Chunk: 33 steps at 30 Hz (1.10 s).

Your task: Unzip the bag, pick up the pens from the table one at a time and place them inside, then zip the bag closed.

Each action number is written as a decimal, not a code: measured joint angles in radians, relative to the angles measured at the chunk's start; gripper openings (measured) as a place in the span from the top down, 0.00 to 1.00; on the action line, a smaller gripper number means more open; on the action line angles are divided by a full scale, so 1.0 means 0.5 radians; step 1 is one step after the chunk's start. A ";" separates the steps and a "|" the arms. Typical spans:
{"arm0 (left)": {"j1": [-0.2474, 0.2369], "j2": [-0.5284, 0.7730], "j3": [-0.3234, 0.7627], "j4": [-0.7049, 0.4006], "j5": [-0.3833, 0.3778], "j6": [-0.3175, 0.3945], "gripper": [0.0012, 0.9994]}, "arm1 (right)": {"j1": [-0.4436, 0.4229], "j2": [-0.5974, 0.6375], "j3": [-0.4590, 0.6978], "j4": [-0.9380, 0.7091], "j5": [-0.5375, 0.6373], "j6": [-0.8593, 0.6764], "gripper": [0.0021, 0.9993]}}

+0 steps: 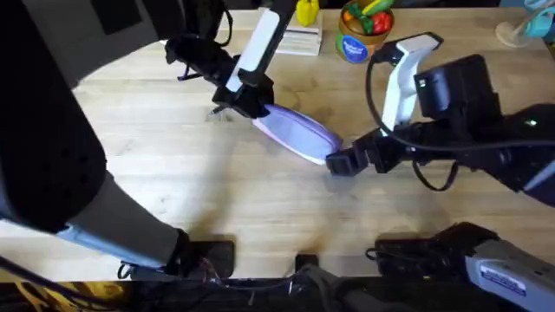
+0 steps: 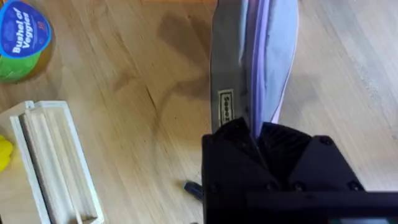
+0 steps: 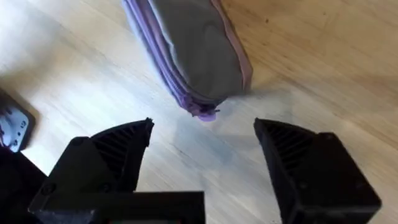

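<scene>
The lavender bag (image 1: 295,132) is held slanted above the table (image 1: 173,182), near its middle. My left gripper (image 1: 245,104) is shut on the bag's far-left end; in the left wrist view its fingers (image 2: 258,146) pinch the fabric by the zip line of the bag (image 2: 255,56). My right gripper (image 1: 342,162) stands open just off the bag's near-right end. In the right wrist view the bag's end (image 3: 193,56) and its small purple zip pull (image 3: 204,113) lie ahead of the gap of that gripper (image 3: 202,155), apart from the fingers. A dark bluish pen tip (image 2: 193,188) peeks out beside the left gripper.
A round tub of toy vegetables (image 1: 355,35) stands at the back, also seen as the tub (image 2: 22,37). A white holder (image 2: 56,162) with pale sticks sits near it, next to a yellow toy (image 1: 306,10). A teal object (image 1: 525,26) is at the back right corner.
</scene>
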 joint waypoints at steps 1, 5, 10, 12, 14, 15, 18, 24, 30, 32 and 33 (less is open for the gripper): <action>0.000 0.000 0.000 0.000 0.000 0.000 0.96 | 0.014 0.043 0.000 0.004 0.000 -0.023 0.00; 0.000 0.000 0.000 0.001 0.000 0.000 0.96 | 0.042 0.158 -0.006 0.109 -0.007 -0.072 0.00; 0.000 0.000 0.000 0.000 0.000 0.000 0.96 | 0.042 0.190 -0.006 0.216 -0.018 -0.094 0.02; 0.000 0.000 0.000 0.000 0.000 0.000 0.96 | 0.042 0.191 -0.006 0.212 -0.020 -0.098 0.07; 0.000 0.000 0.000 0.000 0.000 0.000 0.96 | 0.042 0.191 -0.006 0.208 -0.037 -0.101 0.15; 0.000 0.000 0.000 0.000 0.000 0.000 0.96 | 0.042 0.190 -0.006 0.208 -0.050 -0.103 0.20; 0.000 0.000 0.000 0.000 0.000 0.000 0.96 | 0.042 0.191 -0.006 0.208 -0.081 -0.104 0.40; 0.000 0.000 0.000 -0.001 0.000 0.000 0.96 | 0.042 0.190 -0.006 0.207 -0.102 -0.118 0.72; 0.000 0.000 0.000 0.000 0.000 0.000 0.96 | 0.044 0.191 -0.006 0.207 -0.122 -0.117 0.86; 0.000 0.000 0.000 -0.001 0.001 0.000 0.96 | 0.046 0.190 -0.006 0.202 -0.127 -0.116 0.88; 0.000 0.000 0.000 -0.002 0.000 0.000 0.96 | 0.046 0.190 -0.006 0.196 -0.132 -0.116 0.89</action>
